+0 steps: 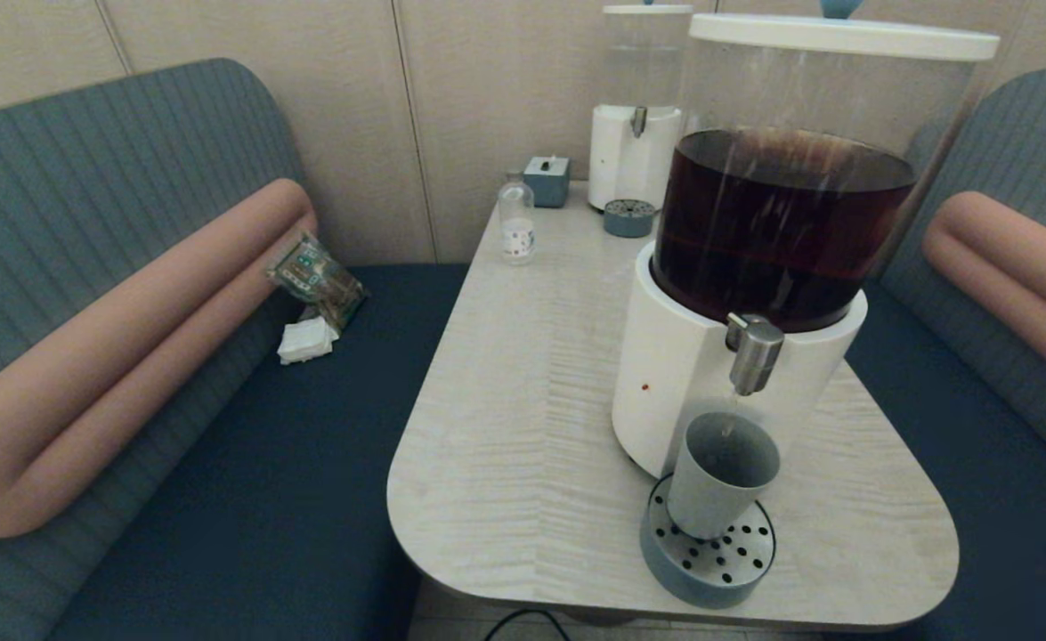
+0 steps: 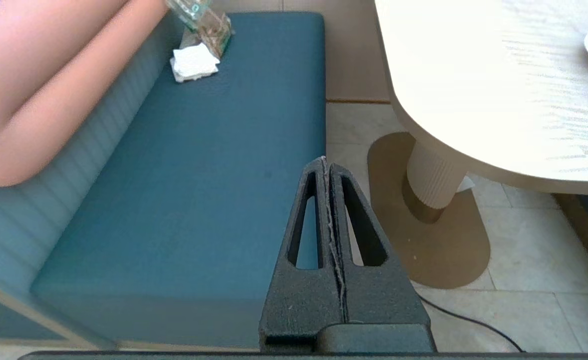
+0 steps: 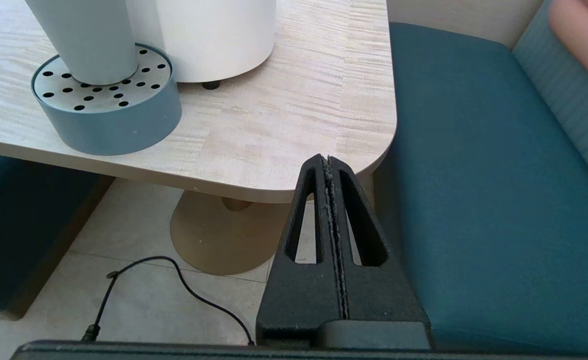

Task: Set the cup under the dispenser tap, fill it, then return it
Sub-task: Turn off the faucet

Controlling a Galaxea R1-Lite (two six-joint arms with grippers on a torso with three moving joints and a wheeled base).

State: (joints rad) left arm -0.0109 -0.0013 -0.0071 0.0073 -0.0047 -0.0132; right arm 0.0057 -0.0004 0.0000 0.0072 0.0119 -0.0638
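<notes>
The grey-blue cup (image 1: 720,476) stands upright on the round perforated drip tray (image 1: 709,561), directly under the brushed-steel dispenser tap (image 1: 753,352) of the big dispenser (image 1: 754,249) with dark brown liquid. A thin stream seems to fall from the tap into the cup. In the right wrist view the cup (image 3: 86,40) and the drip tray (image 3: 107,117) show at the table's near corner. My right gripper (image 3: 328,159) is shut and empty, in front of the table edge beside the right bench. My left gripper (image 2: 325,160) is shut and empty, well above bench height, in front of the gap between the left bench and the table. Neither arm shows in the head view.
A second white dispenser (image 1: 636,133) with clear liquid, its own drip tray (image 1: 628,217), a small clear bottle (image 1: 515,223) and a small blue box (image 1: 547,181) stand at the table's far end. A packet (image 1: 316,278) and napkins (image 1: 307,340) lie on the left bench. A cable (image 3: 173,285) runs on the floor.
</notes>
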